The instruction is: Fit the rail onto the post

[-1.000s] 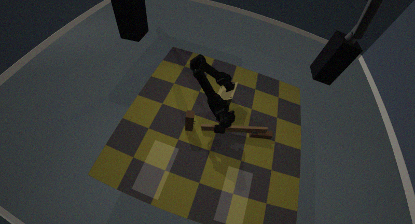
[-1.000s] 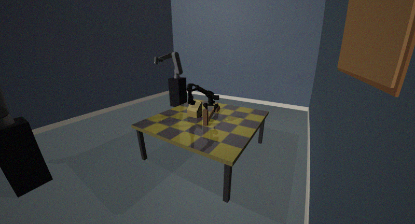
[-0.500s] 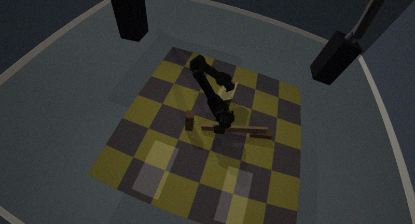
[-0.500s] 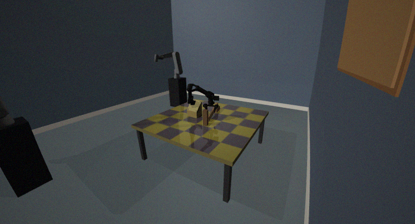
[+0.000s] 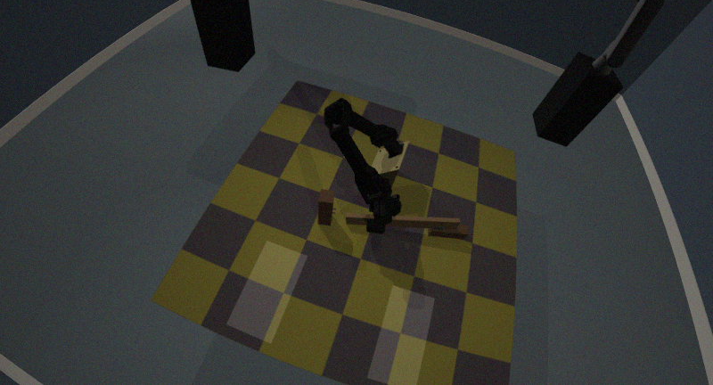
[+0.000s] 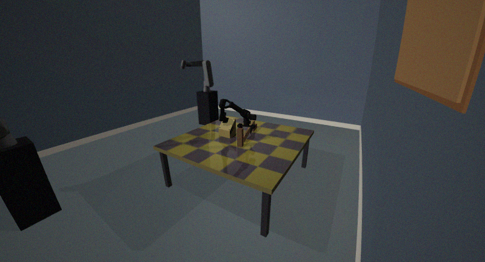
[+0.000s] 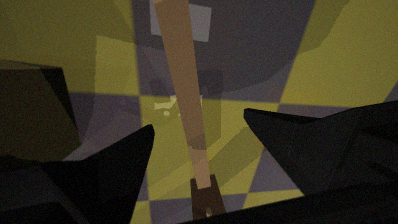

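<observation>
Near the middle of the yellow and purple table (image 5: 308, 307) (image 6: 217, 162), the claw (image 5: 375, 230) (image 6: 251, 126) (image 7: 199, 120) is over the long wooden rail (image 5: 423, 221) (image 6: 248, 134) (image 7: 186, 90). Its two fingers are wide apart, with nothing pinched in them. Seen from the wrist, one black finger is at 9 o'clock and the other is at 3 o'clock, and the rail shows in the gap between them.

Looking from the top, the short wooden post (image 5: 325, 208) (image 6: 240, 137) stands up near the 9 o'clock end of the rail. Its two little pegs (image 5: 333, 210) poke out toward 3 o'clock. They do not touch the rail, and a bit of table shows between. The other end of the rail is by the low wooden block (image 5: 454, 233), at 3 o'clock from the claw. I can't tell how that end sits in its bracket.

The black arm (image 5: 355, 151) (image 6: 237, 108) bends over from a cream box (image 5: 391, 164) (image 6: 226, 130), which is at about 12 o'clock from the claw in the top view
</observation>
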Motion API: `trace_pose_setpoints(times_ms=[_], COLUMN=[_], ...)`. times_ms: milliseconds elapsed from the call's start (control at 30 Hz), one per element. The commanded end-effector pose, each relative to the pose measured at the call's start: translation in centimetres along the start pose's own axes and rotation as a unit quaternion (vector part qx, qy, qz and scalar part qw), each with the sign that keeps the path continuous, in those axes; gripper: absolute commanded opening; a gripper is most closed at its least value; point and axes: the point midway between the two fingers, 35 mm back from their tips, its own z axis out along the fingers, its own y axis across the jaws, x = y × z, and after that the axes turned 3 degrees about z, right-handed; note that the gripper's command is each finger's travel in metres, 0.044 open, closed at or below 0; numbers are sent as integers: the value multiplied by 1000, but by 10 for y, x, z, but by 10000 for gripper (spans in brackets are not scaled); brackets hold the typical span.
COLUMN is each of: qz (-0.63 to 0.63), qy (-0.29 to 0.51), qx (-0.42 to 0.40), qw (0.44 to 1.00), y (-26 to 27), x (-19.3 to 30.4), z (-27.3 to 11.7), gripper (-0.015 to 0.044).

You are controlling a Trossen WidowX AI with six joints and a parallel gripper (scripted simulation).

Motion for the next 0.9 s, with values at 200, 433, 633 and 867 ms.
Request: trace_pose_setpoints(times_ms=[200, 433, 633, 867], qz=[-6, -6, -6, -6], qy=[2, 3, 5, 5], qx=[-7, -7, -8, -8], qw=[1000, 1000, 1000, 1000], y=[5, 6, 7, 7], x=[-1, 0, 0, 0], z=[20, 31, 40, 41], gripper=[440, 440, 440, 309])
